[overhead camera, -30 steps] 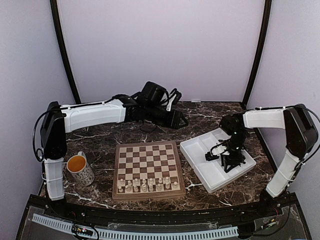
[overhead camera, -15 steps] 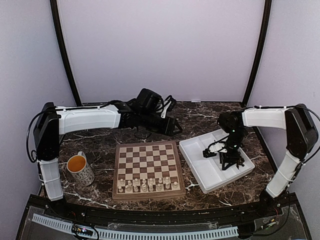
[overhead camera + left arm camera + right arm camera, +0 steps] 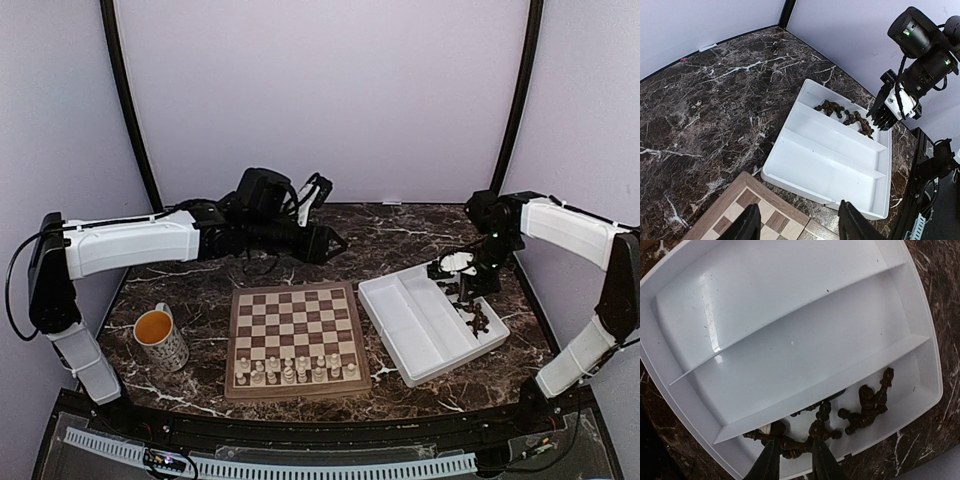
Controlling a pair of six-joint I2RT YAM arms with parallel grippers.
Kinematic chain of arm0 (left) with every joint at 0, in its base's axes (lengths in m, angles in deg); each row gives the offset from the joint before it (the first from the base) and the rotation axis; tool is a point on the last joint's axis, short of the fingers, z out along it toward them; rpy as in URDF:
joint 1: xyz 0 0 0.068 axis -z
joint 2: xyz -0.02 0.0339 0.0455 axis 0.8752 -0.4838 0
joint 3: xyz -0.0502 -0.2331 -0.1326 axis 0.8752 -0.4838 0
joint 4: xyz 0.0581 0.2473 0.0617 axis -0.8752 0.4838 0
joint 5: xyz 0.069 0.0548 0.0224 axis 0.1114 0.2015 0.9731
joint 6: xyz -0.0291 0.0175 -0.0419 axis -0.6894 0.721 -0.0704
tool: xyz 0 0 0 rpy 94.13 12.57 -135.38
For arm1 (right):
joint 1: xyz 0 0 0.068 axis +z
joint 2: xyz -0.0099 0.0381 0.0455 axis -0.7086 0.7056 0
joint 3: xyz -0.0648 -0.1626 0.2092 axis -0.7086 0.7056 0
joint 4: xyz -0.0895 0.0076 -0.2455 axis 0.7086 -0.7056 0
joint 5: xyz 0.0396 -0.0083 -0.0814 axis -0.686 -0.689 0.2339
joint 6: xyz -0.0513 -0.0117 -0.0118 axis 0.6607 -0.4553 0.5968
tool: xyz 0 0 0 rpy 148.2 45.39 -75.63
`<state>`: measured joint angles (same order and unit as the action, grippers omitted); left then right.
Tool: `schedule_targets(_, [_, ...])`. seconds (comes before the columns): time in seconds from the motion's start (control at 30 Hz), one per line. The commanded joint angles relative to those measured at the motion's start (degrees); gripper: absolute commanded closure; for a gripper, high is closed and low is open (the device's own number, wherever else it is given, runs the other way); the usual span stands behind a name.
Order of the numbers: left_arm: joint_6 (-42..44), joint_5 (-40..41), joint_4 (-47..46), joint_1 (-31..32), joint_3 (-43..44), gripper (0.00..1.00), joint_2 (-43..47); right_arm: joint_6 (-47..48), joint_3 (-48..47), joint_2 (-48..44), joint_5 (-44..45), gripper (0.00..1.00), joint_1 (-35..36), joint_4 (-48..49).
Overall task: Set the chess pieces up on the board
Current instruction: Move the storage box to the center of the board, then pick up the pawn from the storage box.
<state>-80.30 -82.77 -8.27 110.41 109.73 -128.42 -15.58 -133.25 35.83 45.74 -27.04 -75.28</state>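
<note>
Left gripper [image 3: 800, 222], jaws apart and empty, has swung back leftward behind the board [image 3: 295, 320], whose two near rows hold the pale pieces [image 3: 295, 372]. Right gripper [image 3: 795, 442] has moved over the dark pieces [image 3: 865, 410] heaped in the tray [image 3: 400, 320]'s end compartment; its jaws have narrowed, a grip unconfirmed. Dark-side setup is likely starting.

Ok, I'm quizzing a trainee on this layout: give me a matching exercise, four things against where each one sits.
Things:
1. mug
2. cream pieces
3. dark pieces
4. white tray

Places:
A. right of the board
B. on the board's two near rows
C. left of the board
D. in the tray compartment farthest from the board

Pairs: 1-C; 2-B; 3-D; 4-A
</note>
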Motion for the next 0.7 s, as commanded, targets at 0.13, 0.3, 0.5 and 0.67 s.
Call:
schedule_targets(0.13, [1.0, 2.0, -2.1, -0.2, -5.0, 0.45, 5.7, 9.1, 11.1, -4.1, 6.1, 0.78, -1.9, 4.9])
schedule_targets(0.3, [0.5, 2.4, -0.9, -0.3, -4.1, 0.45, 5.3, 10.9, 12.7, -3.3, 6.1, 0.78, -2.2, 6.6])
schedule_targets(0.5, [-0.3, 2.1, 1.0, -0.3, -2.1, 0.45, 3.5, 12.7, 15.5, -1.1, 7.9, 0.78, -3.1, 8.7])
schedule_targets(0.67, [-0.6, 2.5, 2.0, -0.3, -0.3, 0.45, 2.4, 14.7, 16.3, -0.5, 7.9, 0.77, -4.6, 10.7])
